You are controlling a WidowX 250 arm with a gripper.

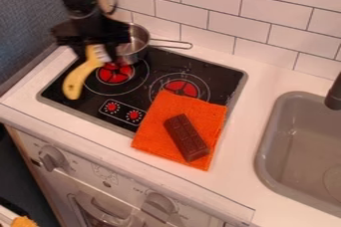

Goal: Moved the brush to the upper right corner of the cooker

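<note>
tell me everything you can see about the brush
The brush has a smooth-looking yellow handle, slightly curved, with white bristles at its upper end, right by the gripper. The rounded handle end points down-left, over the left part of the black cooktop. It is gripped; whether it touches the cooktop is unclear.

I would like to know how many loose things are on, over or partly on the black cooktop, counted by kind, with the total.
Brush: 1
Metal pot: 1
Orange cloth: 1
Brown bar, on the cloth: 1
Total: 4
</note>
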